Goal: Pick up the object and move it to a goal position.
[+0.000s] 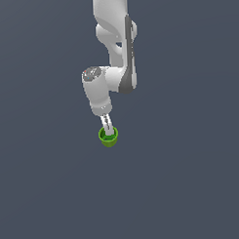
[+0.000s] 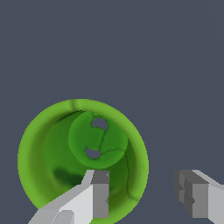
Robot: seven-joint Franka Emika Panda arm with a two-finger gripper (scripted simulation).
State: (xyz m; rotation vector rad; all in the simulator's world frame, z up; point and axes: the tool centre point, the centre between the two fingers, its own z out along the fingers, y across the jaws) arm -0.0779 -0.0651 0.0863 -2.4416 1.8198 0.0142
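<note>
Jaws straddle rim | cup: bright green, round, darker inside

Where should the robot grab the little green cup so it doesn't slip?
Probably by its thin rim, coming straight down from above. The cup stands upright with its mouth open, so one finger can go inside and the other outside the wall. That is how the gripper is lined up now.

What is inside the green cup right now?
One gripper finger reaches into the green cup; the other finger stands outside its wall. Otherwise only the cup's darker floor with two small holes shows. The finger covers part of the inner wall.
</note>
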